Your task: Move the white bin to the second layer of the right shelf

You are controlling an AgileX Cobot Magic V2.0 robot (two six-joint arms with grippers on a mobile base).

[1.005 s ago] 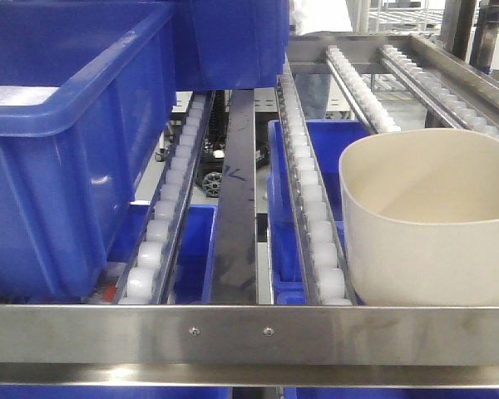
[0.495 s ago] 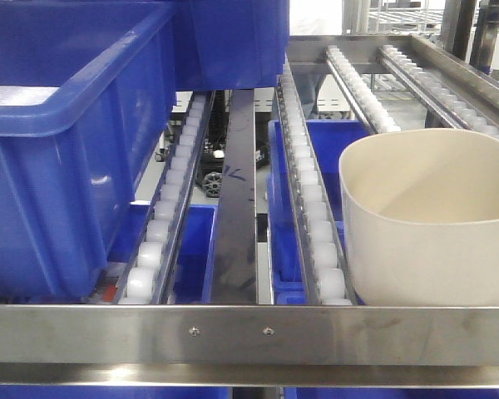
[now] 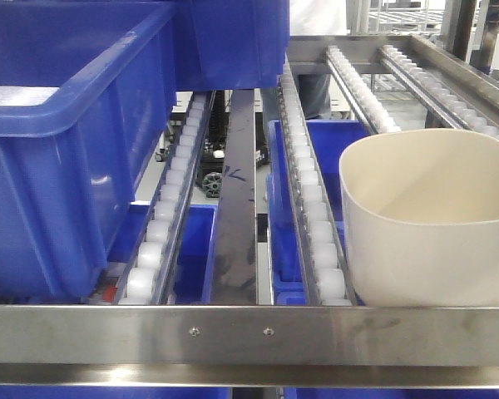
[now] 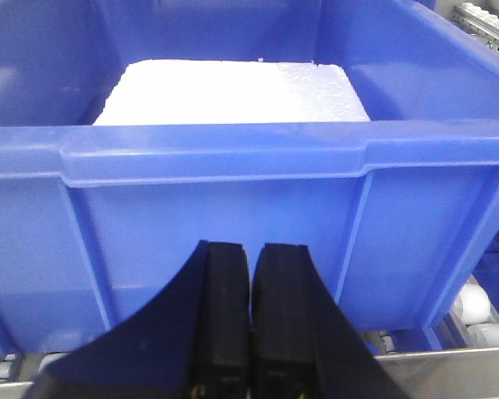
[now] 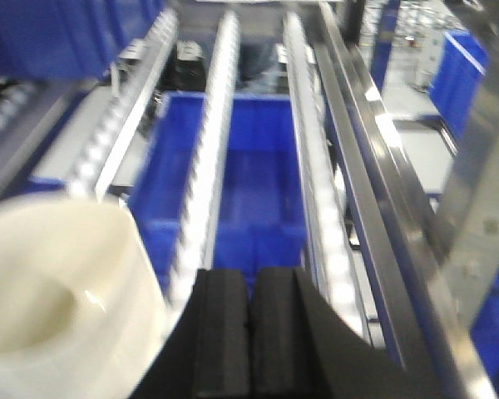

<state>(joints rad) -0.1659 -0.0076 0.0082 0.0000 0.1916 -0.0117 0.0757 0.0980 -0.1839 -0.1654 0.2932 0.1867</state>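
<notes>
1. The left claw (image 4: 250, 324) has its two black fingers pressed together with nothing between them, pointing at the near wall of a blue crate (image 4: 233, 216).
2. That blue crate holds a white foam block (image 4: 233, 91), which lies flat inside it and reaches close to the crate's near wall.
3. The right claw (image 5: 249, 341) likewise has its black fingers together and empty; its wrist picture is blurred.
4. The white bin (image 5: 62, 299) sits just to the left of the right claw in the wrist view, apart from the fingers as far as the blur allows.
5. In the front view the white bin (image 3: 432, 216) stands upright at the near right of the roller shelf level (image 3: 308, 191), mouth up and empty, its base on the white roller tracks.
6. The bin's near side is close behind the steel front rail (image 3: 249, 332).
7. At the left of the same level, the big blue crate (image 3: 66, 166) rests on the rollers, well apart from the bin, with a dark flat bar (image 3: 237, 208) running between them.
8. Lower blue crates (image 3: 316, 141) show through the gaps between the tracks.
</notes>
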